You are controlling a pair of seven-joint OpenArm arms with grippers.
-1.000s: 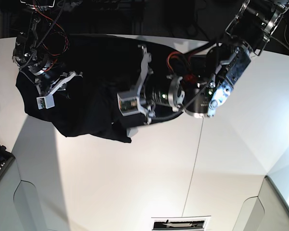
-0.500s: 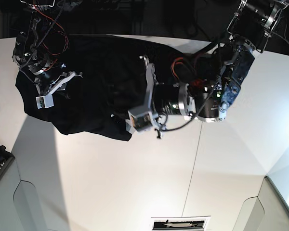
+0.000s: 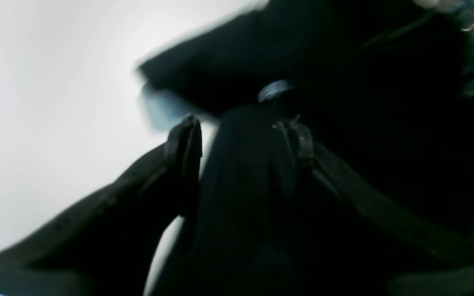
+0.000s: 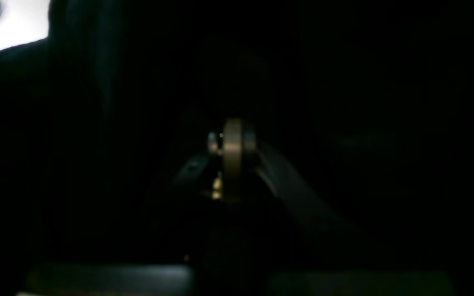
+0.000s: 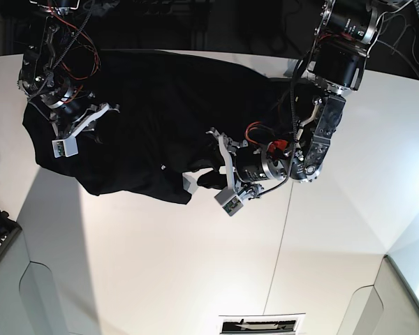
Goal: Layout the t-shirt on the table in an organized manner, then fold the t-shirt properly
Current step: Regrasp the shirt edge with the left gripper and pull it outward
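White and wide, the table [image 5: 195,265] fills most of the base view, with a thin dark seam line [image 5: 278,251] running across it. A big black t-shirt [image 5: 146,118] lies bunched at the far side of the table, plain black side up.

The left gripper [image 5: 208,183] sits at the near edge of the shirt. In the left wrist view its 2 fingers [image 3: 185,144] stand apart, with a fold of black cloth between them. That view is blurry, so I cannot tell if the cloth is held.

The right gripper [image 5: 64,143] is held above the other end of the shirt. Its jaws are closed tight. The right wrist view is too dark to show what is in them.
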